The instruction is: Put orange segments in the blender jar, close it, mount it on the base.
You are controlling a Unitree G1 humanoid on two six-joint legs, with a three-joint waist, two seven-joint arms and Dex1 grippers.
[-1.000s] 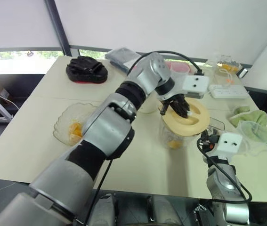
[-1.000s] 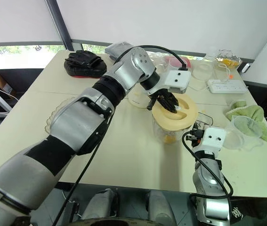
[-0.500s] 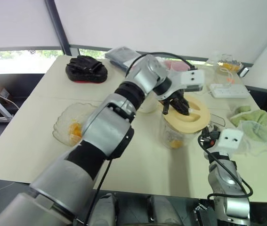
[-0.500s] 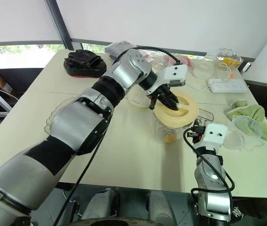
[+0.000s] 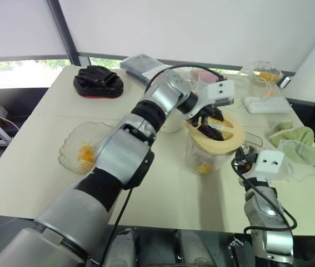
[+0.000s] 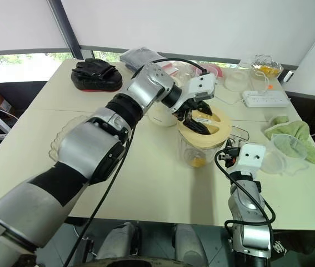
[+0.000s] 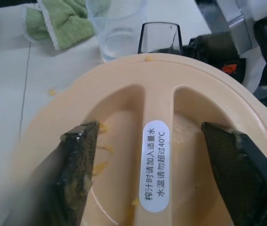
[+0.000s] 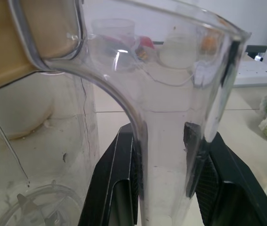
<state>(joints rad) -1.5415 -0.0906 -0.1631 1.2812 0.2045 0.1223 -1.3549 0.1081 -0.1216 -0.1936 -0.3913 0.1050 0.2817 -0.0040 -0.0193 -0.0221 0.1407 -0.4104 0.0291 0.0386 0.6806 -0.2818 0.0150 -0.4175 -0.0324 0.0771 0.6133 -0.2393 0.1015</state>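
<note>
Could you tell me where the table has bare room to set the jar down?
The widest bare patch is the near table, between the glass dish and the jar. Another lies between the dish and the black glove. The far right is crowded: cups, power strip, green cloth.

Left end effector (image 7: 147,155) hovers with fingers spread wide; right end effector (image 8: 164,155) is clamped.

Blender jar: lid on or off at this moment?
On. The pale-yellow lid covers the blender jar mouth; whether it is fully seated, cannot tell.
</note>
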